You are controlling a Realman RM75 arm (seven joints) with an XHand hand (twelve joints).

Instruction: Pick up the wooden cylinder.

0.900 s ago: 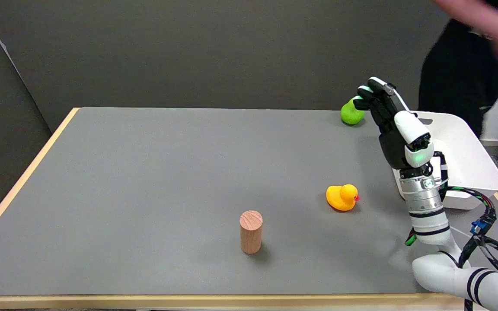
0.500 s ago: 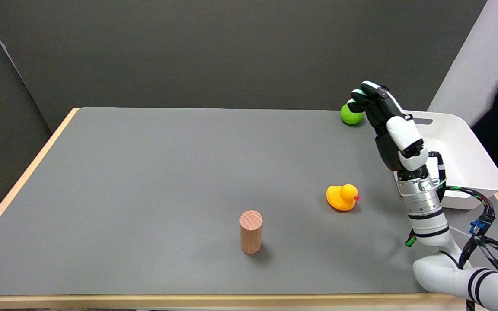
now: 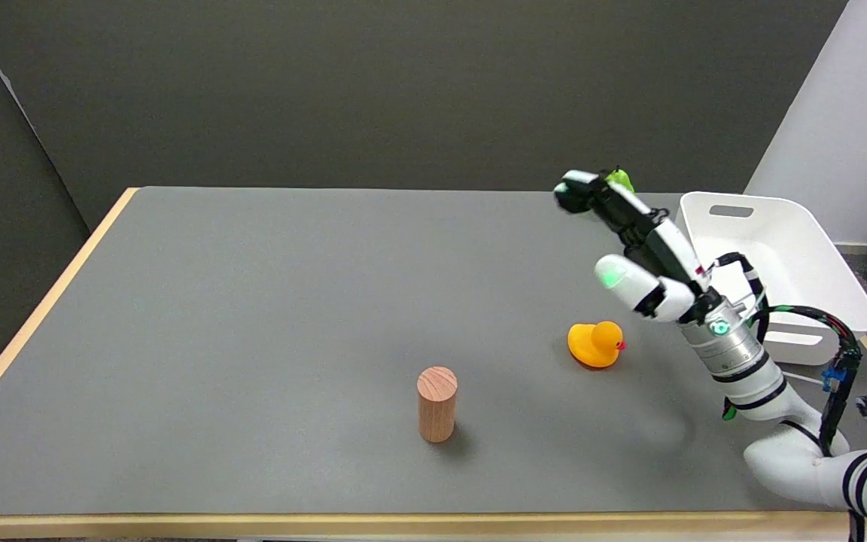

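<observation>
The wooden cylinder [image 3: 436, 403] stands upright on the grey table [image 3: 290, 301], near the front edge and a little right of centre. My right hand [image 3: 633, 241] hangs in the air well to its right and farther back, above the yellow duck, tilted to the left. Its fingers are stretched out and apart with nothing in them. Nothing touches the cylinder.
A yellow rubber duck [image 3: 596, 344] sits on the table between the cylinder and my arm. A green object [image 3: 619, 179] at the back is mostly hidden behind my fingertips. A white bin [image 3: 780, 256] stands at the table's right edge.
My right hand has tipped over to the left and moved leftward, now covering most of the green object. The person at the upper right has left the picture.
</observation>
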